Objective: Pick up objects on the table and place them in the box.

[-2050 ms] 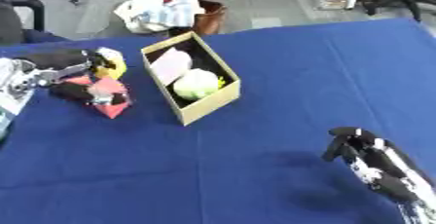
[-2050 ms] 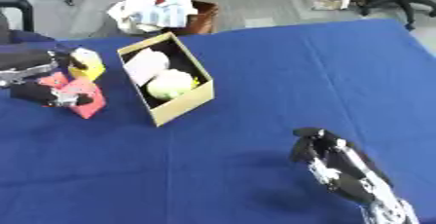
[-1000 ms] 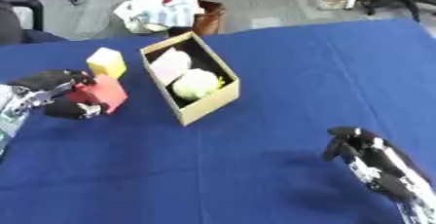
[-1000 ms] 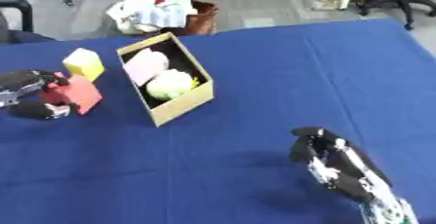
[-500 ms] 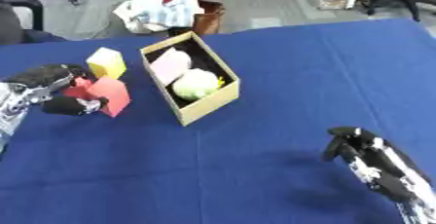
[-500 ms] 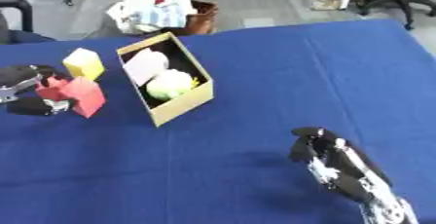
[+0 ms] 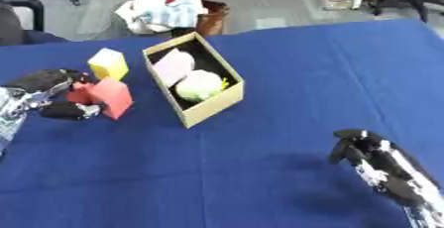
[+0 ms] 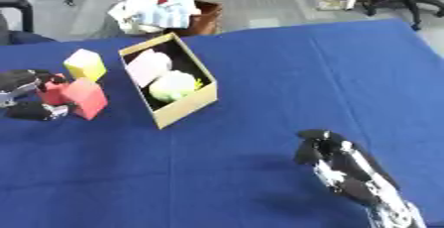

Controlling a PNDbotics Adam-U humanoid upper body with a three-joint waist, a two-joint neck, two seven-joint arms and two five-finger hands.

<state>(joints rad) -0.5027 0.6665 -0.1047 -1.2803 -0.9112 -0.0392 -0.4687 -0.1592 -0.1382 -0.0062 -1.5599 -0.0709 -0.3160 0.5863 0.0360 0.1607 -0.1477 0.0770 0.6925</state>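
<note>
- The left hand [image 7: 52, 95] had its fingers open beside the red block [image 7: 106, 97].
- The block could slip before reaching the box [image 7: 211, 108].
- The right hand [image 7: 368, 155] idled, fingers curled, empty.

Left hand [image 7: 50, 94]: black, rounded fingers, silver-grey mottled wrist section. Right hand [image 7: 374, 156]: black finger segments, silver-white joints along the back, glossy black tips.
</note>
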